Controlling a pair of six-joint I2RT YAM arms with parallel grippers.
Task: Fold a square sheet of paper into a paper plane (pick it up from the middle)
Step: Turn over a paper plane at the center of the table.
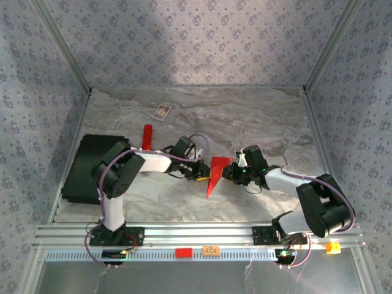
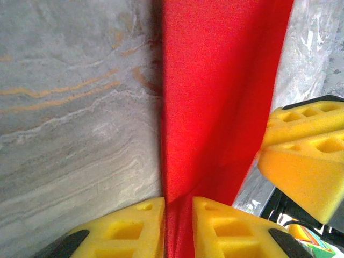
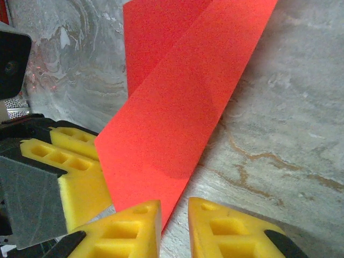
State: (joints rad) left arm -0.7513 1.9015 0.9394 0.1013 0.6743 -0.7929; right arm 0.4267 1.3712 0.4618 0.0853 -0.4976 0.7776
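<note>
It was a robotics lab test cell. A black-and-white left robot arm (image 1: 116, 177) and a matching right robot arm (image 1: 318, 205) were bolted to a silver slotted aluminium rail (image 1: 202, 233) at the near edge of a grey marble-patterned table (image 1: 257, 116). Bare aluminium corner posts (image 1: 61, 43) framed the space, and grey-blue floral-patterned wall panels (image 1: 184, 37) closed it in on three sides. Loose purple cables (image 1: 100, 174) ran along the arms, and a white measuring strip (image 1: 153, 253) lined the front.

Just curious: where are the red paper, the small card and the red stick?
red paper (image 1: 214, 177), top view, middle of folded sheet
small card (image 1: 162, 111), top view, its centre
red stick (image 1: 147, 136), top view, mid-shaft
</note>
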